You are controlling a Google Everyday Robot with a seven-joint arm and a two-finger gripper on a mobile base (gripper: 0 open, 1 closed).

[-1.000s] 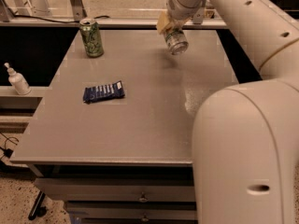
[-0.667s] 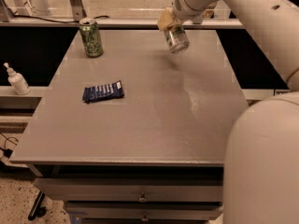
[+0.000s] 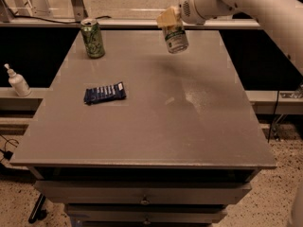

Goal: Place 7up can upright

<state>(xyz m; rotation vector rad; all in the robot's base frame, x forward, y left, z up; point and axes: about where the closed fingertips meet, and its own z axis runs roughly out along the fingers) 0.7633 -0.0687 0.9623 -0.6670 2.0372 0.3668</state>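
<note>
The 7up can [image 3: 175,38], silver-white with green lettering, hangs slightly tilted in the air above the far middle of the grey table [image 3: 151,126]. My gripper [image 3: 168,21] is shut on its upper part, its tan fingers [image 3: 165,19] around the top. The white arm reaches in from the upper right. The can's base is clear of the tabletop.
An all-green can [image 3: 93,38] stands upright at the table's far left. A dark blue snack packet [image 3: 105,93] lies left of centre. A white pump bottle [image 3: 18,81] stands on a low ledge to the left. Drawers sit under the table's front edge.
The arm's body has swung out of the right foreground. The gripper and the 7up can stay above the far middle of the table, the can now closer to upright.
</note>
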